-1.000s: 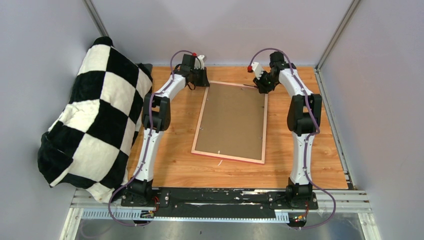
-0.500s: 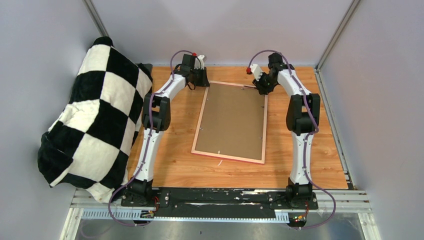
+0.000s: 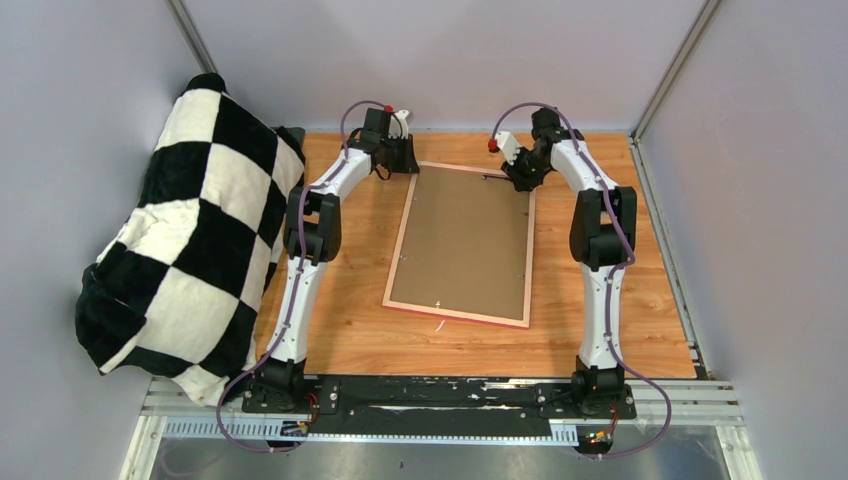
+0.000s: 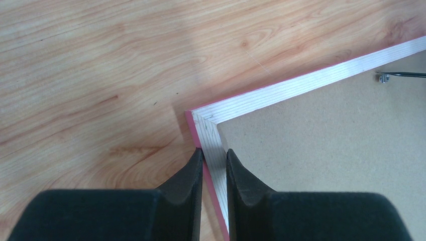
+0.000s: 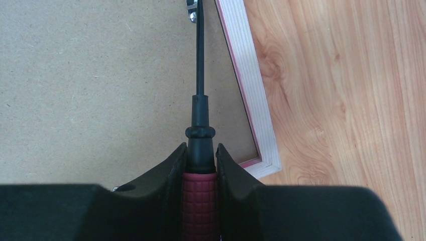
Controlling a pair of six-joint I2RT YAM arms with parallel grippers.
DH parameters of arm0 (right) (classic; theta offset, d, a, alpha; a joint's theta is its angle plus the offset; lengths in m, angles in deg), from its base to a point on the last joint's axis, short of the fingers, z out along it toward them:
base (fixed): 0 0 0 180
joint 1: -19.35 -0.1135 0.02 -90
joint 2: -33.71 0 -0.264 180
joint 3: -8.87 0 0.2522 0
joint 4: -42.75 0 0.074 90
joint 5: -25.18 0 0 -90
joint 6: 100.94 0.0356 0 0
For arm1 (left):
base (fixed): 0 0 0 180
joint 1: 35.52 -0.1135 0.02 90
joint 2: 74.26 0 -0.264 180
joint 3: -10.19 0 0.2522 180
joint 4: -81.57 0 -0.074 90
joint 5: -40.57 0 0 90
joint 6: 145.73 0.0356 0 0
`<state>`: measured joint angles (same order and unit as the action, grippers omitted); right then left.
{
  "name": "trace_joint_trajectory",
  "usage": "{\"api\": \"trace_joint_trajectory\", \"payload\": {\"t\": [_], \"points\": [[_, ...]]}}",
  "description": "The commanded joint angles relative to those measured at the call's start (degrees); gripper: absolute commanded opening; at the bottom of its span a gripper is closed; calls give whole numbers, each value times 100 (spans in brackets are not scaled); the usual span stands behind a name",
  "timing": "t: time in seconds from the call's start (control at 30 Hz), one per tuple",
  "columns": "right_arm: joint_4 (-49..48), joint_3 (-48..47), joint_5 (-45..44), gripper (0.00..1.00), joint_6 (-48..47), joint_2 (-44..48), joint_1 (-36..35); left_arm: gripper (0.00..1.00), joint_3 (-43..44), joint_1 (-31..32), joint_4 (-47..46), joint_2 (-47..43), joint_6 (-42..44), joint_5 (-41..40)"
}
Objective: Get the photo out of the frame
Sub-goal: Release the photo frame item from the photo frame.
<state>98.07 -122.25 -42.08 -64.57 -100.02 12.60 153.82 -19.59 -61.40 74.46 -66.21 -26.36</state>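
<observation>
Where the table (image 3: 640,320) meets the left wall, a black-and-white checked cushion (image 3: 180,240) leans, overhanging the wooden top. Just beside it the left arm (image 3: 310,230) reaches to the far end, with the left gripper (image 4: 213,155) set down at the far left corner of the frame (image 3: 455,314). Its jaws are clenched on the frame's left side rail a little short of the corner: one finger (image 4: 188,173) stands outside against the pink edge, and the other (image 4: 238,173) stands inside, over the backing board (image 3: 465,240).

The frame lies flat and face down in the middle of the table, slightly skewed, its pale wooden back and thin pink edge uppermost. The brown board fills it from rail to rail. The photo cannot be seen in any view.

Near the far rail a small metal clip (image 4: 384,77) sits on the board. At the frame's far right corner the right gripper (image 5: 201,150) hangs over the board, its jaws grasping a screwdriver (image 5: 201,130) at the black collar, above the ribbed dark red handle. The black shaft runs forward low across the board, and its tip meets the metal clip (image 5: 191,9) just inside the far rail. The right arm (image 3: 600,230) arches back from there toward the near edge, over bare wood to the right of the frame.
</observation>
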Motion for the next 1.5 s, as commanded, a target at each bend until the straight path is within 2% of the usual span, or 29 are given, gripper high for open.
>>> {"api": "trace_joint_trajectory", "payload": {"t": [0.0,0.67,0.97,1.3,1.47], "points": [[185,63,93,0,-99,10,-66,2,-106,130,776,491,106,154],[774,109,198,0,-855,48,-151,2,-113,126,767,483,96,137],[810,86,-110,0,-952,119,-157,2,-116,122,761,486,90,136],[671,-164,247,0,-450,358,-168,2,-115,122,767,491,89,136],[140,54,-285,0,-779,712,-292,2,-110,122,767,490,89,136]]}}
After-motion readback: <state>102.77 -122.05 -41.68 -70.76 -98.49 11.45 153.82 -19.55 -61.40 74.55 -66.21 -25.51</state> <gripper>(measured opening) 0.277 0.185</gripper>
